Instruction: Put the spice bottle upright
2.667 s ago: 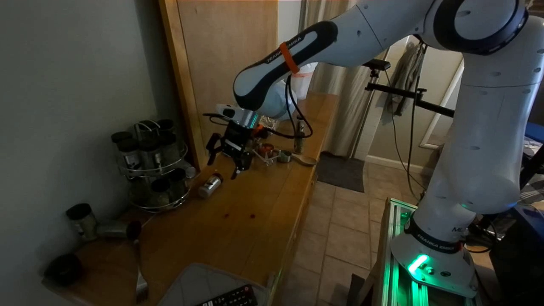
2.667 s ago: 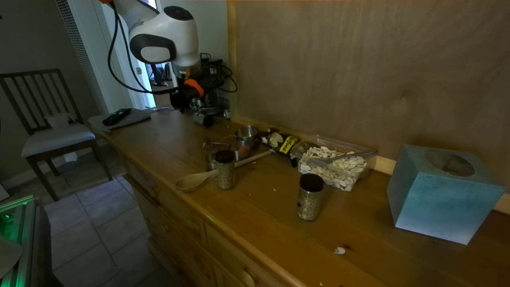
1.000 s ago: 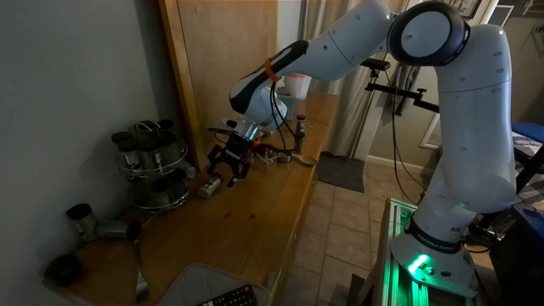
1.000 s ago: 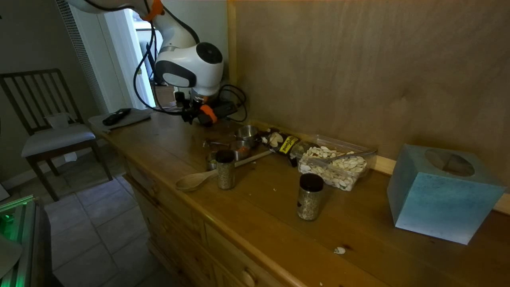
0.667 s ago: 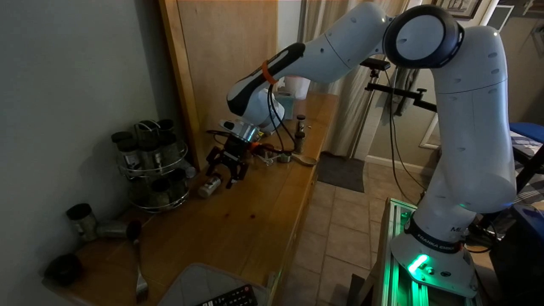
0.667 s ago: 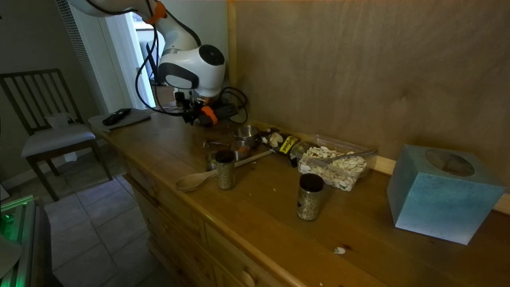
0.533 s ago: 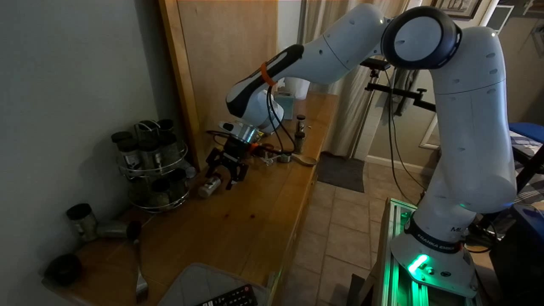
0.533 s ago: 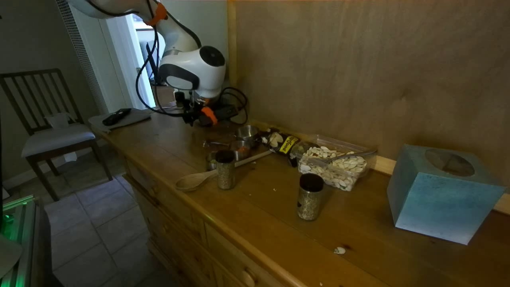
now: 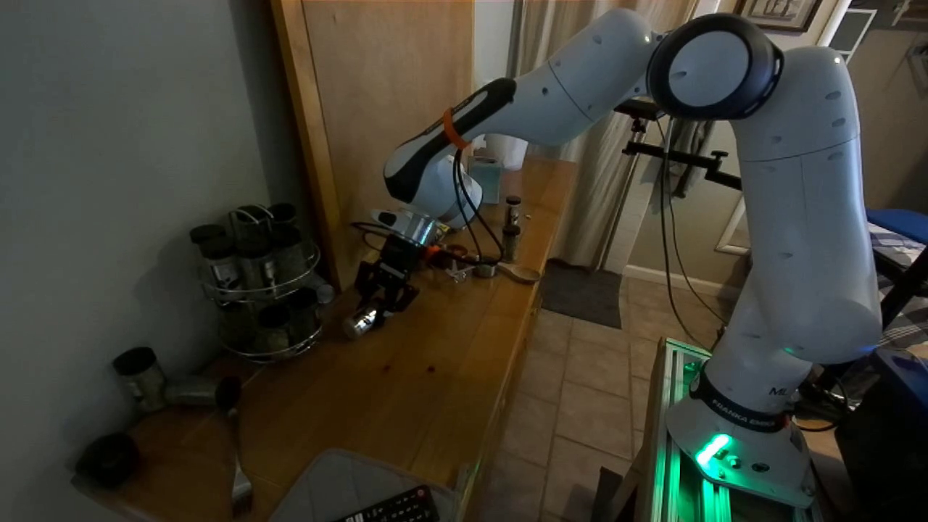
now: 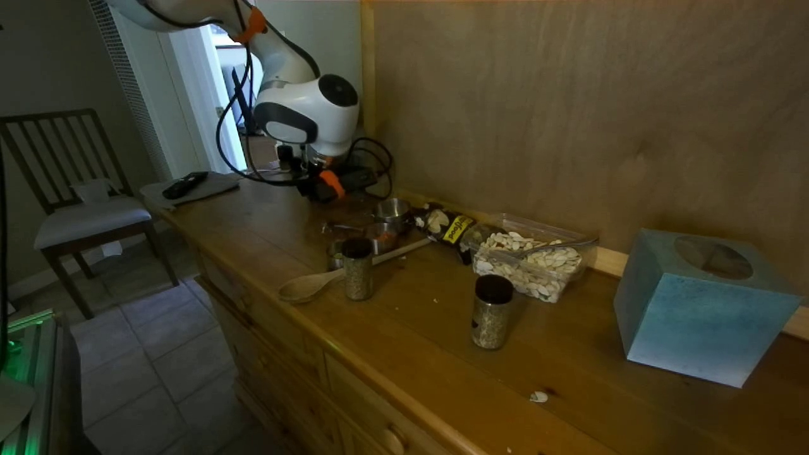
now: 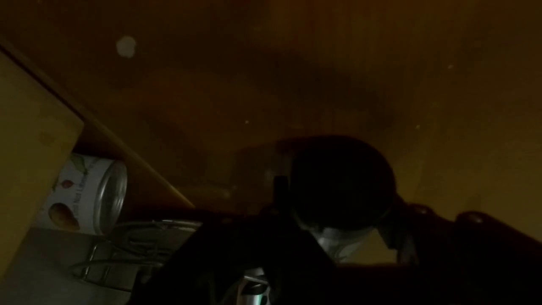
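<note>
The spice bottle (image 9: 360,322), pale-bodied with a dark cap, lies tilted on its side on the wooden counter beside the spice rack. My gripper (image 9: 378,307) is closing its fingers around the bottle's cap end. Looking from the wrist, the round black cap (image 11: 343,182) sits between the dark fingers, and a pale strip of the bottle's body (image 11: 338,241) shows below it. This picture is very dark, so finger contact is hard to make out. In an exterior view the gripper (image 10: 319,189) and wrist hide the bottle.
A two-tier wire spice rack (image 9: 261,293) full of jars stands close by against the wall. Measuring cups (image 10: 392,215), a wooden spoon (image 10: 310,287) and an upright jar (image 10: 358,272) are further along the counter. A white can (image 11: 89,195) lies near the rack.
My gripper has come down to the bottle, and its open fingers are now closing around the cap end. The bottle has shifted slightly and catches more light.
</note>
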Controlling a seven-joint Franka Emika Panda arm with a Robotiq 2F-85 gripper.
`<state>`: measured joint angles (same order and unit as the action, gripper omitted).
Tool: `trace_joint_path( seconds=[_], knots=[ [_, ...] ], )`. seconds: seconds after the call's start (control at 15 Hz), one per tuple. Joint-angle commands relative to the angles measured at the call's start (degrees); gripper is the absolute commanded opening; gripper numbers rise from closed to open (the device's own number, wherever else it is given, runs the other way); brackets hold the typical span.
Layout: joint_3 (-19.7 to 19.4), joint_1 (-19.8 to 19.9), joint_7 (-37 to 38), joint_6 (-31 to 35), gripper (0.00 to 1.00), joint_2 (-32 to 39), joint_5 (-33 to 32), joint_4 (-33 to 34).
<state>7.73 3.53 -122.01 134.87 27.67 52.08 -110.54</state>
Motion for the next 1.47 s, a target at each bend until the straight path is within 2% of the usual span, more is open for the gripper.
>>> trace_joint_path(
  seconds=[0.0,0.13,0.33,0.67,0.93,1.2,1.4],
  knots=[
    [-0.8,-1.6,3.4,-1.3,0.24,-1.9,-4.7,0.6],
    [-1.5,-3.2,6.8,-0.3,0.24,-4.5,-10.3,-0.5],
    [-2.5,-5.8,16.0,-1.8,0.24,-9.1,-23.8,-1.7],
    [-2.1,-8.6,30.2,-9.7,0.24,-15.6,-45.7,-1.5],
    [-1.5,-10.4,37.6,-16.7,0.24,-19.9,-59.8,-1.5],
    [-0.6,-12.3,44.2,-22.3,0.24,-21.0,-72.6,-1.4],
    [0.1,-13.6,49.9,-21.3,0.24,-18.9,-80.1,-2.3]
  ],
)
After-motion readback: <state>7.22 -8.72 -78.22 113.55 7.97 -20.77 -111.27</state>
